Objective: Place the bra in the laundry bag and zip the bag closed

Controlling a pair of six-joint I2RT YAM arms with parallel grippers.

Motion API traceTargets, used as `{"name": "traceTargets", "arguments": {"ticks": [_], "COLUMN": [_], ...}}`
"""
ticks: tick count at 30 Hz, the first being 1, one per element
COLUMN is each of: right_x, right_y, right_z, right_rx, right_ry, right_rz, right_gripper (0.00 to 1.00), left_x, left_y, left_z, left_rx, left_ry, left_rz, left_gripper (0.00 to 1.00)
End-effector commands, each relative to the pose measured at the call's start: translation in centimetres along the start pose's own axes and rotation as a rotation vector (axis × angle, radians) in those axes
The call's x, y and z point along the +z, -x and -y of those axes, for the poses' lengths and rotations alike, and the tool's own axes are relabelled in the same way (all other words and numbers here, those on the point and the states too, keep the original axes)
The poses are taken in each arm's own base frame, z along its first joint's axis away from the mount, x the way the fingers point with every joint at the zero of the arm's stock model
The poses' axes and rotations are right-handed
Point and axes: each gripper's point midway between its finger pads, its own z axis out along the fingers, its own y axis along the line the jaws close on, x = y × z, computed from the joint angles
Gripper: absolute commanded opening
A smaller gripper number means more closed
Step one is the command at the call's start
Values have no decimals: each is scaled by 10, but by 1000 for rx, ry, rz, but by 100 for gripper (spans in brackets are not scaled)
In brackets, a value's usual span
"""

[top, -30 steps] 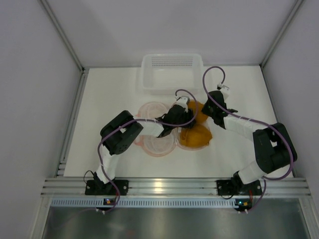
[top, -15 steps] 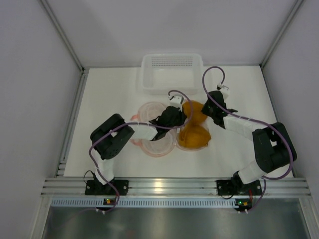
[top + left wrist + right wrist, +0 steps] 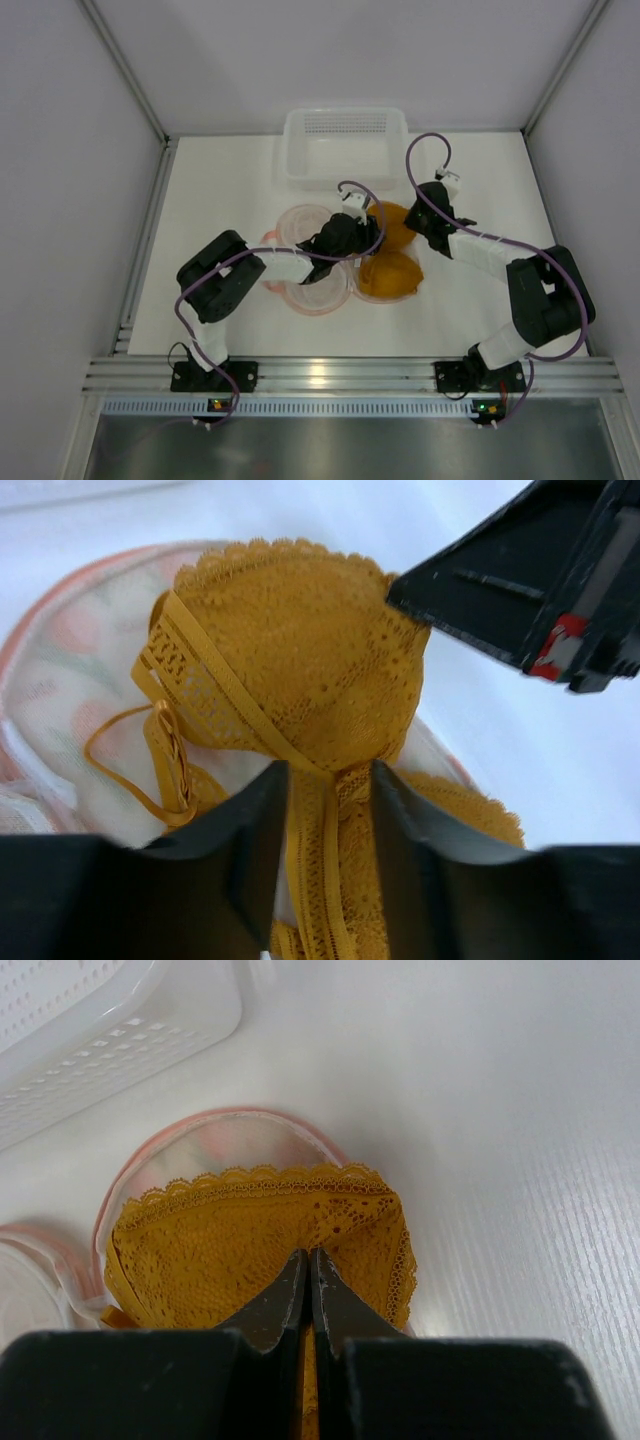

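Partly cut off, the bra (image 3: 300, 660) runs through the parted left claw (image 3: 328, 773); right claw (image 3: 308, 1258) clenched.

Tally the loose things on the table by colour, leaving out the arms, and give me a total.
Mustard-orange: 1, the bra
Pink speckled: 1, the laundry bag
White: 1, the slotted basket
Total: 3
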Motion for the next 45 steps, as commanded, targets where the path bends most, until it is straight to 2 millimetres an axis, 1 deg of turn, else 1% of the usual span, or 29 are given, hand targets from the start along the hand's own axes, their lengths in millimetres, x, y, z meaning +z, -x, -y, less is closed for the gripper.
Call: {"name": "traceTargets", "arguments": {"ticks": [1, 3, 5, 6, 8, 9, 11, 12, 13, 16, 19, 20, 22, 24, 25, 27, 28, 32, 33, 34, 35, 36, 37, 38, 40, 41, 42, 45], "right_x": [-1, -1, -1, 0, 0, 1, 0, 1, 0, 1, 2, 2, 3, 2, 2, 2, 2, 1, 1, 0, 0, -1, -1, -2, -1, 1, 3, 9], "right_y": [27, 28, 27, 26, 25, 24, 25, 24, 24, 25, 22, 23, 21, 21, 20, 21, 21, 22, 24, 23, 25, 26, 26, 28, 32, 30, 29, 25], "right_z": [-13, -13, -13, -13, -15, -14, -15, -14, -15, -16, -17, -17, -17, -18, -19, -19, -19, -19, -20, -21, -21, -22, -24, -27, -32, -32, -32, -34], "right_rx": [14, 15, 16, 15, 14, 14, 15, 16, 15, 21, 19, 21, 25, 28, 27, 30, 28, 29, 29, 27, 29, 28, 28, 27, 26, 22, 18, 12], "right_ry": [27, 27, 28, 28, 33, 30, 33, 33, 35, 40, 44, 45, 48, 55, 57, 58, 58, 59, 61, 62, 62, 66, 74, 80, 90, 88, 86, 86], "right_rz": [62, 64, 61, 58, 55, 52, 53, 52, 52, 55, 45, 45, 41, 40, 38, 41, 41, 42, 44, 42, 43, 44, 41, 44, 47, 38, 32, 11], "right_gripper": [0, 0, 0, 0, 0, 0, 0, 0, 0, 0, 0, 0, 0, 0, 0, 0, 0, 0, 0, 0, 0, 0, 0, 0, 0, 0, 0, 0], "left_x": [10, 13, 17, 20, 23, 25, 27, 29, 30, 32, 36, 37, 37, 37, 36, 35, 33, 19, 11, 7, 5, -2, -5, -11, -16, -22, -23, -28], "left_y": [5, -3, -6, -12, -11, -14, -11, -14, -10, -11, -11, -7, -7, -2, 0, 7, 10, 27, 36, 32, 36, 49, 50, 52, 56, 53, 54, 46], "left_z": [10, 8, 8, 5, 7, 6, 9, 8, 12, 13, 12, 15, 13, 11, 10, 8, 6, 0, 3, -1, -5, 0, 2, -1, -1, -4, -5, -15], "left_rx": [-46, -60, -75, -75, -85, -85, -86, -86, -84, -82, -84, -83, -90, -104, -119, -135, -142, -142, -148, -157, -166, -174, -175, -172, -166, -163, -162, -173], "left_ry": [-44, -42, -40, -31, -37, -36, -52, -56, -80, -98, -97, -109, -112, -111, -112, -110, -103, -88, -97, -80, -68, -75, -85, -66, -46, -20, -6, 44], "left_rz": [19, 1, -4, -14, -13, -18, -2, -1, 21, 40, 54, 73, 91, 135, 143, 168, 179, 216, 223, 186, 173, 170, 147, 115, 97, 61, 51, -2], "left_gripper": [49, 52, 52, 52, 52, 52, 51, 51, 51, 51, 50, 50, 44, 36, 21, 3, 0, 0, 0, 0, 0, 0, 0, 0, 0, 0, 0, 0]}}
